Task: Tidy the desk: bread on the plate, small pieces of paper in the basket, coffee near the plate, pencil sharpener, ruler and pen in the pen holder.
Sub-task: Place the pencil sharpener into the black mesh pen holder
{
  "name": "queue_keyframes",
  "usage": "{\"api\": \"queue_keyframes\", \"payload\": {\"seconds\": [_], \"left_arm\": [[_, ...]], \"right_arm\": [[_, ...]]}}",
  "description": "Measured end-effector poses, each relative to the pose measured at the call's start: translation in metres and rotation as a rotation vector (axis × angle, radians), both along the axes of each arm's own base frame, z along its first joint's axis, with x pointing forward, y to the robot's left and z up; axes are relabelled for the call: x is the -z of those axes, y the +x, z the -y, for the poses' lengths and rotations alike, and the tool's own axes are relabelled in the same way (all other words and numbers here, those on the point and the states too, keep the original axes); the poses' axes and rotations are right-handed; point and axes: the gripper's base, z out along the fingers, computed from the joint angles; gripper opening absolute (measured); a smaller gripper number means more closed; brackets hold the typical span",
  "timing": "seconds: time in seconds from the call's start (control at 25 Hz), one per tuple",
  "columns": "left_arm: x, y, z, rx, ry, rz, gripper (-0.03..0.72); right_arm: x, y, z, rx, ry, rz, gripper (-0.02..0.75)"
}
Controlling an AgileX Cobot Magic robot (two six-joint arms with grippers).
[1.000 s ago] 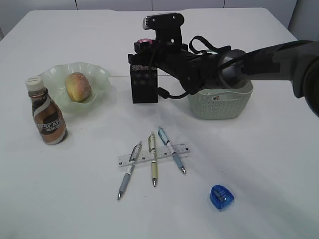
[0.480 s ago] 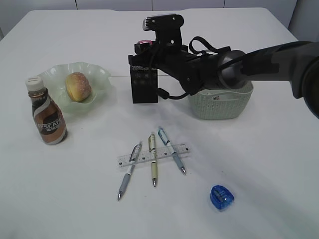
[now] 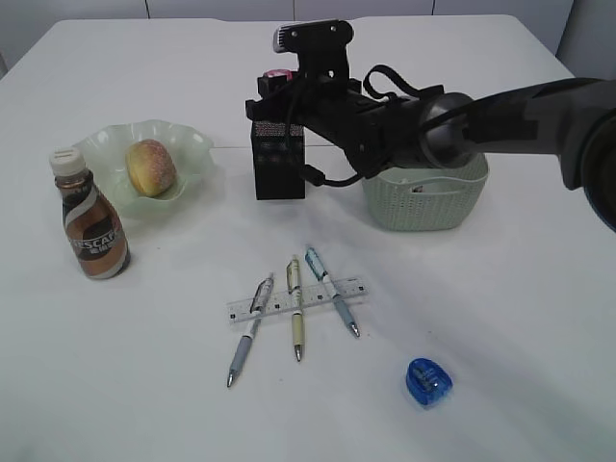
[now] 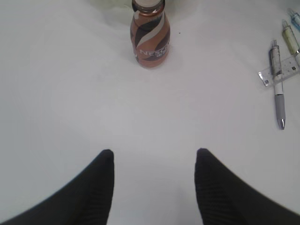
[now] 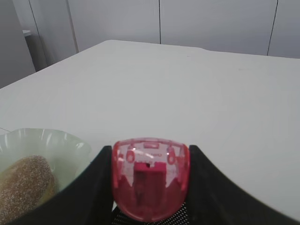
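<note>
Here, the right fingers point(image 5: 150, 187) grip a red sharpener point(image 5: 150, 177) just above the black holder point(image 3: 278, 159). The left fingers point(image 4: 154, 180) hang apart, holding nothing, the coffee point(image 4: 150, 33) well ahead of them.

3 pens point(image 3: 295, 306) across ruler point(image 3: 298, 299); bare desk point(image 3: 500, 318) around.

We see a smooth matt white desk point(image 3: 144, 385). Plate point(image 3: 197, 146): translucent glossy glass, ruffled. Basket point(image 3: 428, 207): matt perforated plastic. Pen holder point(image 3: 279, 164): black metal mesh. Red sharpener point(image 5: 150, 180) & blue sharpener point(image 3: 428, 380): clear glossy plastic. Ruler point(image 3: 351, 288): clear plastic. Coffee point(image 3: 91, 231): glossy wrap. Bread point(image 3: 151, 166): matt, grainy crust.
</note>
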Motion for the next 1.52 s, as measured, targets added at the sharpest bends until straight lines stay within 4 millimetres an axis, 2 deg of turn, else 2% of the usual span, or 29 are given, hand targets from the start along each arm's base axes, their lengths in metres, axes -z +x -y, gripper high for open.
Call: {"api": "queue_keyframes", "payload": {"seconds": [0.6, 1.52], "left_arm": [[-0.001, 0.001, 0.0, 0.0, -0.002, 0.01, 0.403], [-0.001, 0.001, 0.0, 0.0, -0.002, 0.01, 0.403]], "right_arm": [[0.009, 0.001, 0.0, 0.002, -0.011, -0.027, 0.308], [0.012, 0.004, 0.005, 0.033, 0.004, -0.107, 0.396]]}}
